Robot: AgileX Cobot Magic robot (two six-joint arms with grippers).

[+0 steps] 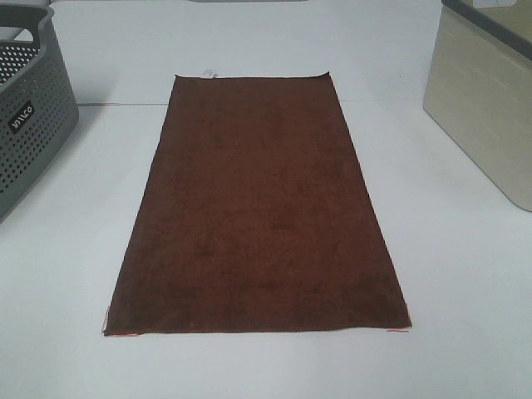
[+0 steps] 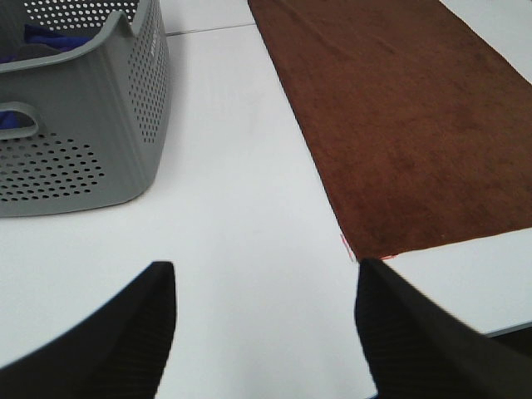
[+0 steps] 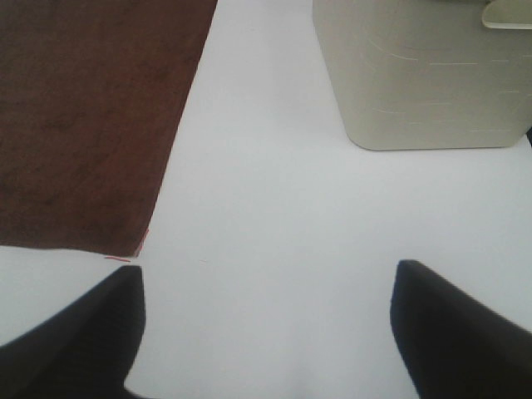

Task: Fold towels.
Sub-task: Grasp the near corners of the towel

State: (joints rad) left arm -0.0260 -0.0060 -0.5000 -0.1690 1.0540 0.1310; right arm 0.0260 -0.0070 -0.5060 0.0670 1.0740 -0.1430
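A dark reddish-brown towel (image 1: 258,208) lies spread flat in the middle of a white table (image 1: 66,249), with a container on either side.

The towel's short edges face the near and far edges of the table. A grey perforated basket (image 1: 29,125) stands toward the far left corner with something blue (image 2: 33,37) inside. A beige bin (image 1: 482,108) stands at the far right, its contents hidden. Both the left gripper (image 2: 266,266) and the right gripper (image 3: 270,270) hang over bare table just outside the towel's near corners, jaws spread wide and holding nothing. A small white tag (image 1: 207,74) sits on the towel's far edge.
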